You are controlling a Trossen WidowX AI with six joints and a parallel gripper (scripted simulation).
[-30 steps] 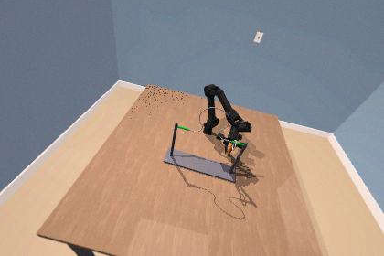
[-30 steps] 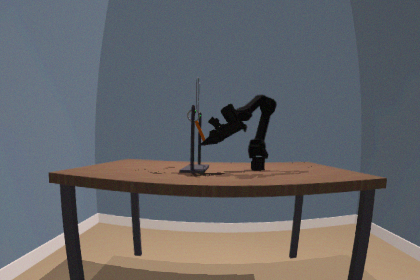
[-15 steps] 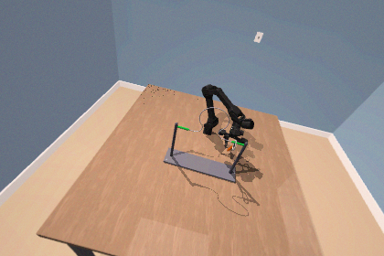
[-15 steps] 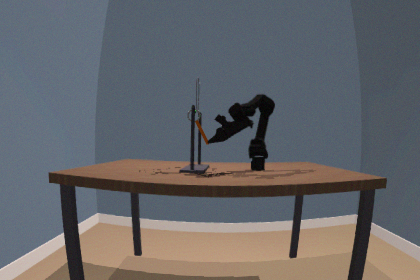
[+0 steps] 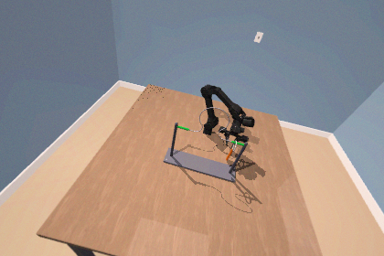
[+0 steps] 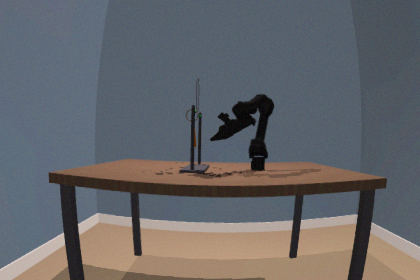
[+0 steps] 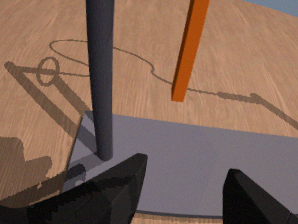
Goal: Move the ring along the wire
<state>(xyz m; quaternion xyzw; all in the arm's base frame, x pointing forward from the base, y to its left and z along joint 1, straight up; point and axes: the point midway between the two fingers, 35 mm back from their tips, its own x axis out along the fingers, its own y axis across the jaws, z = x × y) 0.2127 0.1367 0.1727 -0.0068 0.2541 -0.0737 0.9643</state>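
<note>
The orange handle [image 5: 229,154] [image 6: 194,139] [image 7: 189,50] hangs down, nearly upright in the exterior view. Its thin ring [image 6: 187,115] is around the wire at the green part [image 5: 240,144] beside the right post [image 5: 238,158] of the top view; the exact contact is too small to tell. The other green part [image 5: 183,128] is bare at the left post [image 5: 174,140]. The thin grey wire loops up between them. My gripper [image 5: 232,136] [image 6: 212,139] [image 7: 186,171] is open and empty. In the exterior view a gap separates its tips from the handle.
The grey base [image 5: 201,165] [image 7: 190,145] carries both posts on the wooden table [image 5: 114,186] [image 6: 125,170]. One post [image 7: 101,75] rises close in front of the left finger in the wrist view. The arm stands behind the wire in the top view.
</note>
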